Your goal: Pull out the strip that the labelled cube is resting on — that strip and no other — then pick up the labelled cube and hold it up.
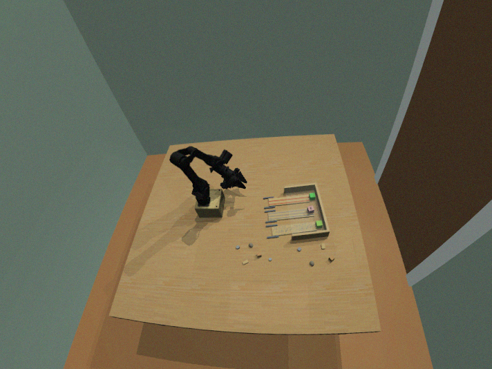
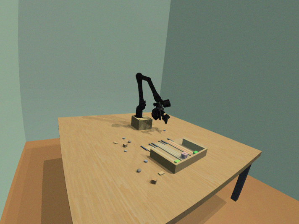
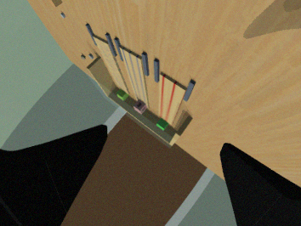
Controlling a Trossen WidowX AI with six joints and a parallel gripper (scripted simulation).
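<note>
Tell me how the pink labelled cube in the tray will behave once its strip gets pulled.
The pink cube is squat and flat-sided, so it will likely ride along or slide rather than roll. It sits near the tray back wall, which may hamper gripping.

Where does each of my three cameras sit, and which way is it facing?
Top: high overhead, looking down at the table; whole arm shows.
Exterior: off a table corner, facing the arm across the tray.
Wrist: behind the open gripper, facing the tray; only fingers show.
All three share the pink cube.
</note>
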